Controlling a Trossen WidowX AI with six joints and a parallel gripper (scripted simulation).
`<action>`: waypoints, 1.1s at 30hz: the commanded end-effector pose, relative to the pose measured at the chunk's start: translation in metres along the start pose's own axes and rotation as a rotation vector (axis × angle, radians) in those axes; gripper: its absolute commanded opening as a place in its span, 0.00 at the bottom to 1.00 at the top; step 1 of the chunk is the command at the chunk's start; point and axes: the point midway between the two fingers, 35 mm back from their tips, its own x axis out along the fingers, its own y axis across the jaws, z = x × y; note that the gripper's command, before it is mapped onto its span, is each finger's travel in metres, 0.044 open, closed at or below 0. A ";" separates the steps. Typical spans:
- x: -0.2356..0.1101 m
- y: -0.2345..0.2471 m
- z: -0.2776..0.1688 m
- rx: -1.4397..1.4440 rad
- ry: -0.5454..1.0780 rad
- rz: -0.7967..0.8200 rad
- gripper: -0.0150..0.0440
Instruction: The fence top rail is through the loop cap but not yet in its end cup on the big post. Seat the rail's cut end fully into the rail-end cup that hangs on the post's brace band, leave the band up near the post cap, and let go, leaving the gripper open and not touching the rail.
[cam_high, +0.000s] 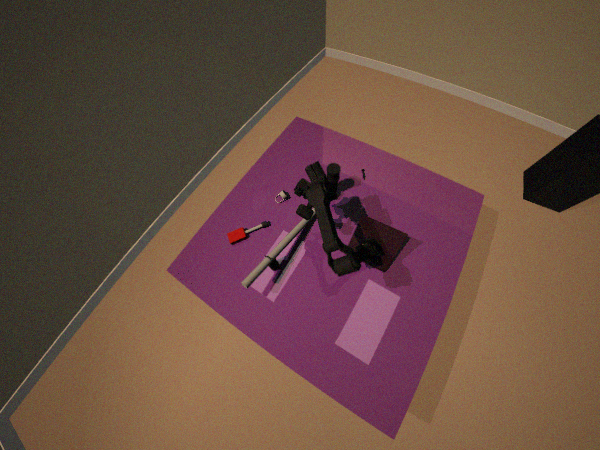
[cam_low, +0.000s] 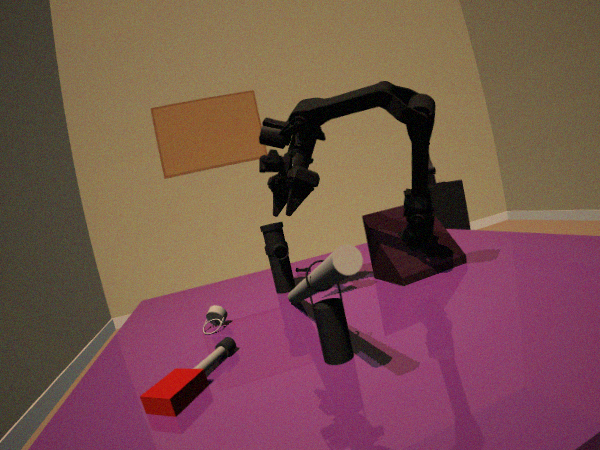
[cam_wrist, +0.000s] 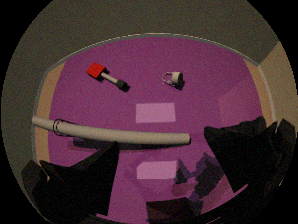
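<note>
- Above the far post (cam_low: 278, 256), the gripper (cam_low: 290, 199) hangs in the air with its fingers pointing down, well clear of everything below it.
- Its fingers are spread nearly as wide as they go and nothing is between them; in the wrist view both dark fingers frame the mat with only open space in the middle.
- The pale rail (cam_low: 325, 272) lies tilted, one end up near the camera in the exterior view, the other end down toward the dark post and the fitting on it.
- From the top view the rail (cam_high: 278, 248) runs diagonally, its upper end meeting a dark fitting (cam_high: 303, 210) by the arm; how deep the end sits in the cup cannot be told.
- A thin wire loop (cam_low: 311, 272) rings the rail above a short dark cylinder (cam_low: 333, 330) standing on the purple mat (cam_low: 475, 350).
- A red-handled tool (cam_low: 182, 381) lies on the mat to the left, well apart from the rail.
- A small pale cap with a wire ring (cam_low: 215, 317) lies near it, closer to the wall.
- The arm rises from a dark maroon base block (cam_low: 385, 250).
</note>
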 end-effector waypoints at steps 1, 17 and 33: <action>-0.001 0.003 0.000 0.029 0.002 0.004 1.00; 0.080 0.029 -0.015 -1.220 0.390 0.309 1.00; 0.098 0.032 -0.023 -1.359 0.418 0.379 1.00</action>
